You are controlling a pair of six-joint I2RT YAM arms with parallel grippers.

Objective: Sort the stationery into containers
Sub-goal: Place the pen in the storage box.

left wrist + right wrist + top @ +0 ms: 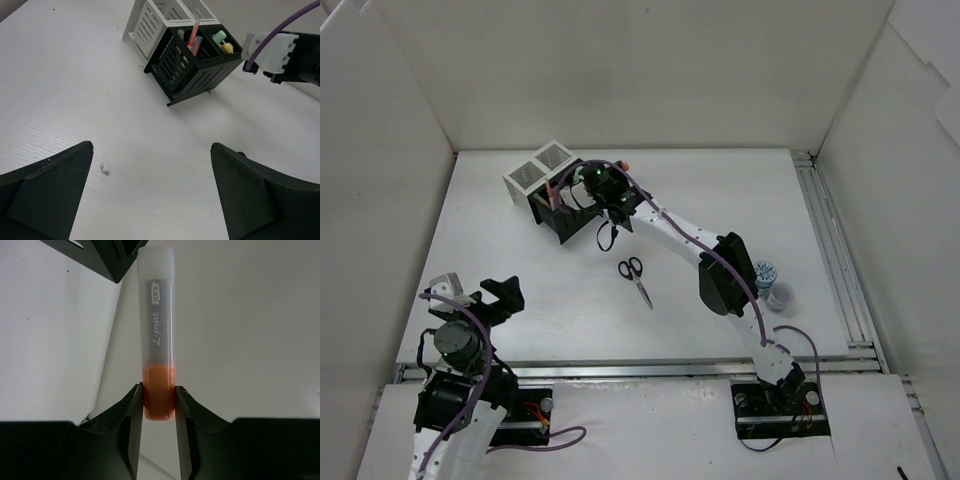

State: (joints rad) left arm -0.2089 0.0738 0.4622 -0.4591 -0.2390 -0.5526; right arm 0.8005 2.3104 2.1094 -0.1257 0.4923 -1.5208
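Observation:
The containers, two white mesh cups [535, 172] and two black ones [570, 222], stand at the far left-centre. In the left wrist view the black cups [190, 75] hold orange and pink pens [194, 37] and green and yellow highlighters [221, 41]. My right gripper [603, 190] hovers at the black cups. It is shut [159, 390] on the orange end of an orange highlighter [157, 315] with a frosted cap. Black-handled scissors [635, 278] lie on the table in the middle. My left gripper [480, 290] is open and empty [151, 146] near the front left.
Two small round jars [772, 283] sit beside the right arm's elbow. White walls enclose the table on three sides. A metal rail [830, 250] runs along the right edge. The right arm's wrist [280, 52] shows beside the cups in the left wrist view.

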